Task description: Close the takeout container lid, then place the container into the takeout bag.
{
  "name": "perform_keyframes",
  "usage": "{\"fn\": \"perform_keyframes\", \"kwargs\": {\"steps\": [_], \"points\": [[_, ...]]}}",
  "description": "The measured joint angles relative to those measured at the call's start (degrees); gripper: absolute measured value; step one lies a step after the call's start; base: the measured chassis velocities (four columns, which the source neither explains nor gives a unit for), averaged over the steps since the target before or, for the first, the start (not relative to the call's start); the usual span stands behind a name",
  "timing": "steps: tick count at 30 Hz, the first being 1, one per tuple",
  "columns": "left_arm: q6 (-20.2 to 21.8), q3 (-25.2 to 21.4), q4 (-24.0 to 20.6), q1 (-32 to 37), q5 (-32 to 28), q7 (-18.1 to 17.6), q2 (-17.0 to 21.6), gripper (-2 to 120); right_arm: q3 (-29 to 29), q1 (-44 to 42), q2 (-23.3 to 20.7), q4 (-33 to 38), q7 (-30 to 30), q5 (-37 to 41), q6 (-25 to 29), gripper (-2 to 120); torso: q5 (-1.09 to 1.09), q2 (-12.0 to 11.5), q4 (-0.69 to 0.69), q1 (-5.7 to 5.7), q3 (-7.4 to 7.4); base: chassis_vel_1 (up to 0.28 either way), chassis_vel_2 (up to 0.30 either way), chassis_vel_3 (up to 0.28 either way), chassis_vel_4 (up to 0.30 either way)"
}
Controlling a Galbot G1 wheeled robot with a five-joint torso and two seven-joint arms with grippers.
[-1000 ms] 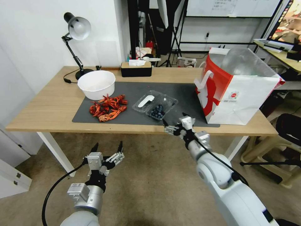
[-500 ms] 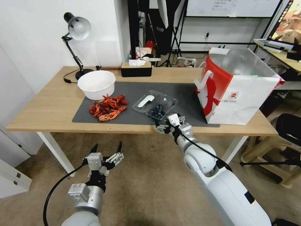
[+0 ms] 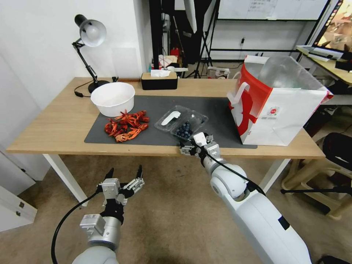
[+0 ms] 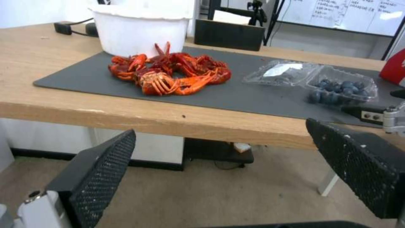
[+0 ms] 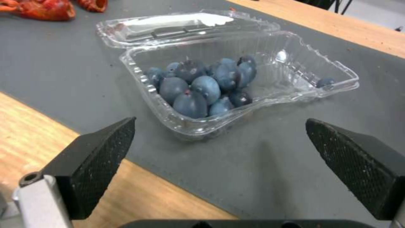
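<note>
The takeout container lies open on the dark mat, blueberries heaped in its clear base. Its lid is folded back flat beside it, with a white piece on it. My right gripper hovers open at the table's front edge, just short of the container's near side, which sits between and beyond the fingers in the right wrist view. The takeout bag stands open at the table's right end. My left gripper hangs open, low in front of the table, holding nothing.
Red crayfish lie in a pile on the mat left of the container, with a round white bowl behind them. A desk lamp and a tissue box stand along the table's back edge.
My right gripper has moved left along the table's front edge, ending right in front of the container. The left arm, container and bag have stayed put.
</note>
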Motion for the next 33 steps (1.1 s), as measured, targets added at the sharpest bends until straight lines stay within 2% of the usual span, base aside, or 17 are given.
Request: {"fn": "perform_keyframes", "kwargs": {"steps": [33], "points": [[-1.0, 0.5, 1.5, -0.5, -0.1, -0.2, 0.3, 100, 5.7, 0.0, 0.0, -1.9, 0.6, 1.1, 0.5, 100, 0.0, 0.0, 0.0, 0.0, 0.0, 0.0, 0.0, 0.0, 0.0]]}}
